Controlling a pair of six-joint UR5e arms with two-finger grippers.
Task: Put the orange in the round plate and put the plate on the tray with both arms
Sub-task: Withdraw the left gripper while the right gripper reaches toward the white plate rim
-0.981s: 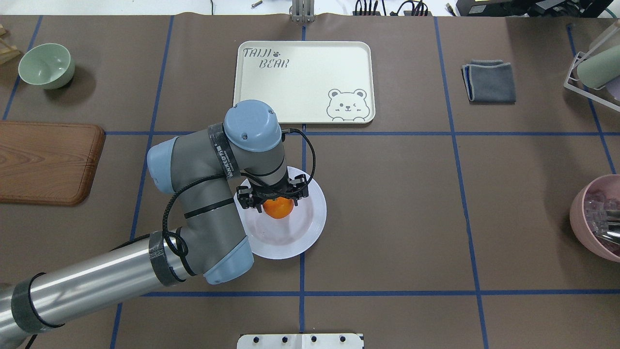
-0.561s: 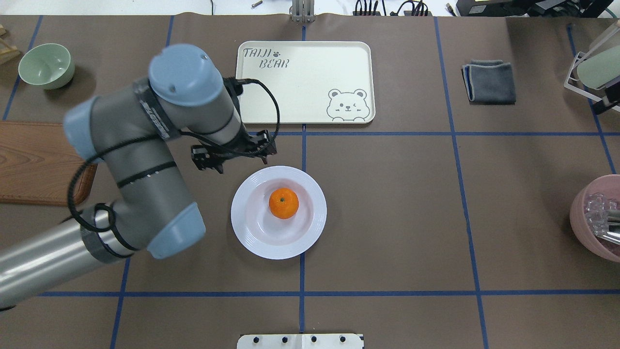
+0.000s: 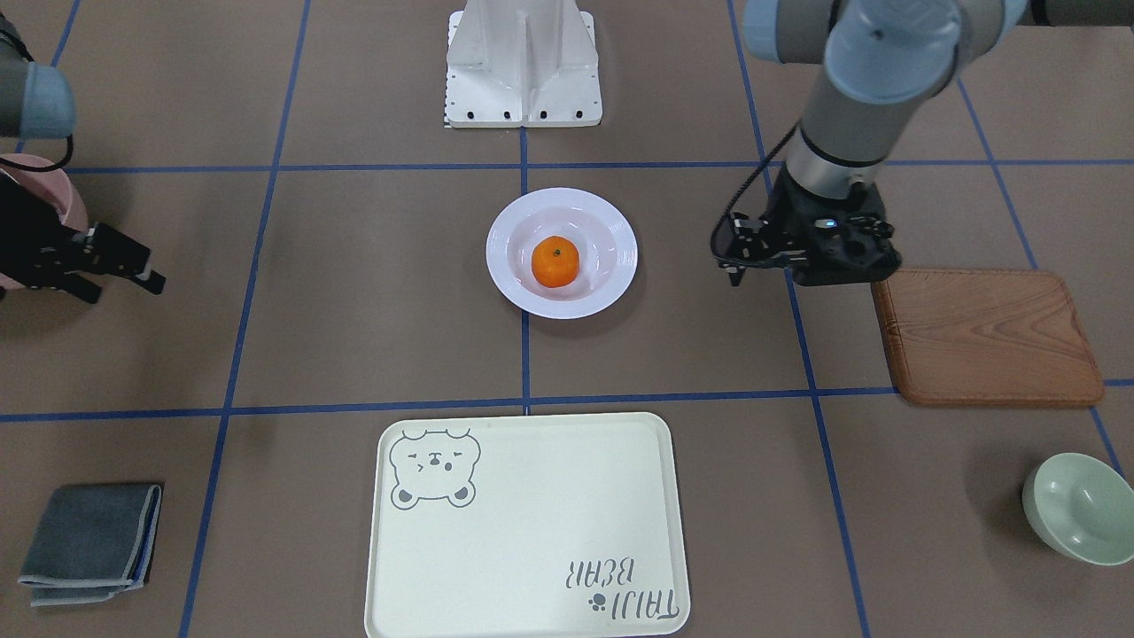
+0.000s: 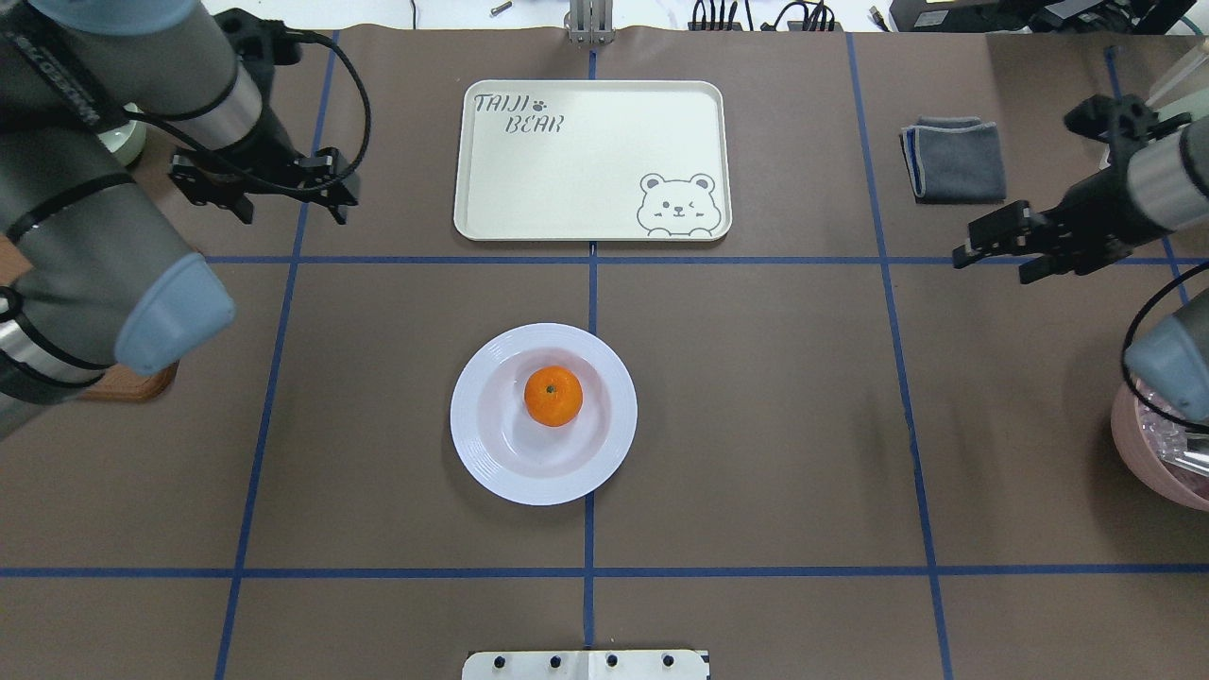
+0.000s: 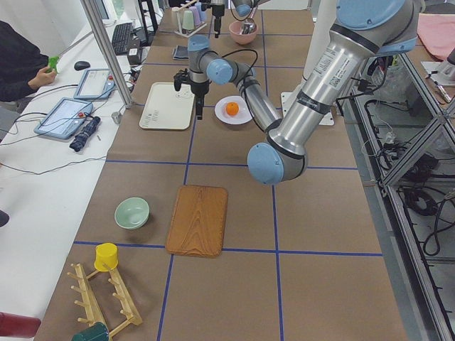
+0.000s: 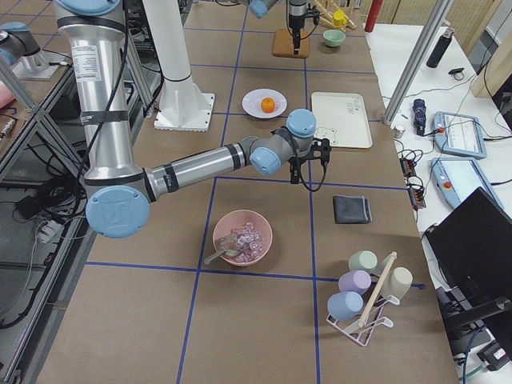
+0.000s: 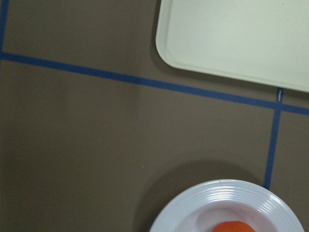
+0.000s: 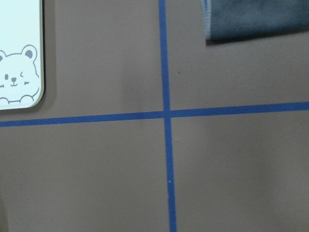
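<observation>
The small bright-orange mandarin (image 4: 553, 396) sits in the sunken centre of the glossy white round plate (image 4: 619, 416). The plate stands on the brown tabletop (image 4: 756, 425) a little below the middle of the overhead view, straddling a blue tape line. Neither arm touches plate or fruit. The large pale cream rectangular tray (image 4: 592, 161) with the grey bear drawing lies at the upper centre of that view, apart from the plate and across the same blue line.

The left pincer (image 4: 291, 212) hangs in the upper left of the overhead view, left of the tray and well apart from the plate. Its two fingers are spread wide and hold nothing. In the front-facing view it is right of the plate, near the left end of the brown wooden board (image 3: 988, 337). Its wrist camera looks down on a rounded tray corner at upper right, with the plate's ridged rim and a sliver of the mandarin at the bottom edge.

The right pincer (image 4: 992, 264) hovers near the right edge of the overhead view, below the folded grey cloth (image 4: 954, 158) and well apart from the plate. Its fingers are parted and empty. Its wrist camera shows the bear corner of the tray at the left edge and the cloth at upper right.

A pale green bowl (image 3: 1081, 507) rests at the lower right of the front-facing view. A pink bowl (image 4: 1157, 444) sits at the overhead view's right edge, partly behind the right arm.
</observation>
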